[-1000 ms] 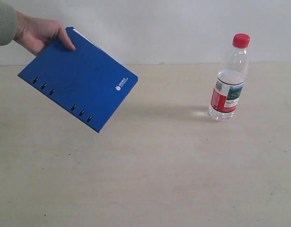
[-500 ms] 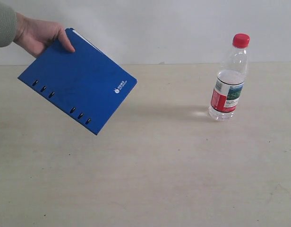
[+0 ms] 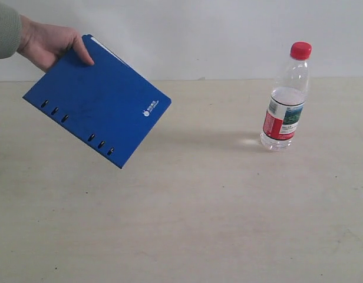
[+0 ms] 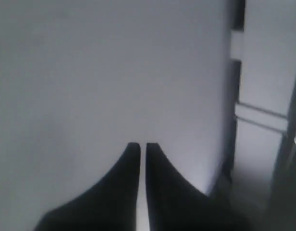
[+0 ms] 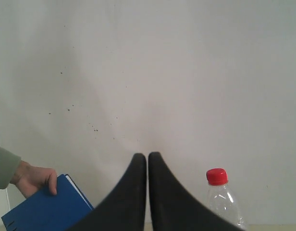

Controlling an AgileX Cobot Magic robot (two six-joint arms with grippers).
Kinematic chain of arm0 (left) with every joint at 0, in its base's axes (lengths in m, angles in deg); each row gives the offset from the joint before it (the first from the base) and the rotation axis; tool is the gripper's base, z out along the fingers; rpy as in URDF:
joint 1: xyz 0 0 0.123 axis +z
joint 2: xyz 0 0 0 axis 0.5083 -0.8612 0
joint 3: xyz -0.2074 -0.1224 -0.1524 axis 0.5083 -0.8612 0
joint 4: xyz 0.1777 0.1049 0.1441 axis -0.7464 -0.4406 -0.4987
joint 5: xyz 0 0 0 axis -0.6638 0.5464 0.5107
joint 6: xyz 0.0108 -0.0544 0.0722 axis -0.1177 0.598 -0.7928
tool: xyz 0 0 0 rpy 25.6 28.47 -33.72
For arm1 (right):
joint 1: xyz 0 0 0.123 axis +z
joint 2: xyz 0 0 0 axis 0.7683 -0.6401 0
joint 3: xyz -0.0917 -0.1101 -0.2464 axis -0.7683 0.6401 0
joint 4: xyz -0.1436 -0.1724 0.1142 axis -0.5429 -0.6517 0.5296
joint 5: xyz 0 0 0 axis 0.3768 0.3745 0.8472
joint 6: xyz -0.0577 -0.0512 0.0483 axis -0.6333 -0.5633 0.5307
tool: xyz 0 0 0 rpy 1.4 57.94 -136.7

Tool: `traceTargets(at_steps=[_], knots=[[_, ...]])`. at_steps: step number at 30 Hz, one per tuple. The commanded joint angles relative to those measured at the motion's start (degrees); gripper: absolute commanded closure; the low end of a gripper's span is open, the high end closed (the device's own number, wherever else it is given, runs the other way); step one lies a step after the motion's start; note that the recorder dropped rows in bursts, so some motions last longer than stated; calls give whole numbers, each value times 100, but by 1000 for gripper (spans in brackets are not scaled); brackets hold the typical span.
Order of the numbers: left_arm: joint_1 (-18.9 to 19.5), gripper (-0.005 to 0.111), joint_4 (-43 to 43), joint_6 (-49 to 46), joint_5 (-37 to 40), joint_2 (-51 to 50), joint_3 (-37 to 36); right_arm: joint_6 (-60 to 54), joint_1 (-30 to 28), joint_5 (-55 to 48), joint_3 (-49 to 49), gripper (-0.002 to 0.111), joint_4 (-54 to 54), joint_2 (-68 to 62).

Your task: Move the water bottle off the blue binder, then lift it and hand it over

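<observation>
The water bottle (image 3: 286, 100) stands upright at the table's (image 3: 199, 224) right, well apart from the blue binder (image 3: 99, 103), which a person's hand (image 3: 49, 42) holds tilted at far left. The left gripper (image 4: 142, 147) and right gripper (image 5: 147, 156) are closed and empty, so the handover has not happened yet.

table (image 3: 217, 230): we see a pale beige top with faint scuffs and streaks | wall (image 3: 199, 35): we see it plain white, rising behind the table's far edge | specks (image 5: 94, 128): we spot a few small dark dots on the wall, above the table
</observation>
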Motion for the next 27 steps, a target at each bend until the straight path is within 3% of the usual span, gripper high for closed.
traceTargets(at_steps=[1,2,4,5,7,10,12,13,17,19,27], knots=[[-19,102,636,-120,1717,68,-86,-15,0,0,22,109,-22,29],[-19,102,626,-979,2122,193,-214,-15,0,0,22,109,-22,29],[-19,102,793,-2462,2234,357,-363,-15,0,0,22,109,-22,29],[-19,102,956,-3840,2234,501,-556,-15,0,0,22,109,-22,29],[-19,102,1461,-5503,2276,742,-907,-15,0,0,22,109,-22,29],[-19,102,2279,-6937,3805,927,-907,-15,0,-24,22,109,-22,29],[-19,102,3263,-8742,4700,927,-907,-15,0,-24,22,109,-22,29],[-19,102,3352,-9447,5172,927,-907,-15,0,-24,22,109,-22,29],[-100,102,3308,-10595,6464,927,-907,-15,0,-21,22,109,-22,29],[-277,102,3263,-10735,6912,927,-907,-15,0,-35,22,109,-22,29],[-416,102,3263,-10919,7193,927,-907,-15,0,-35,22,109,-22,29]])
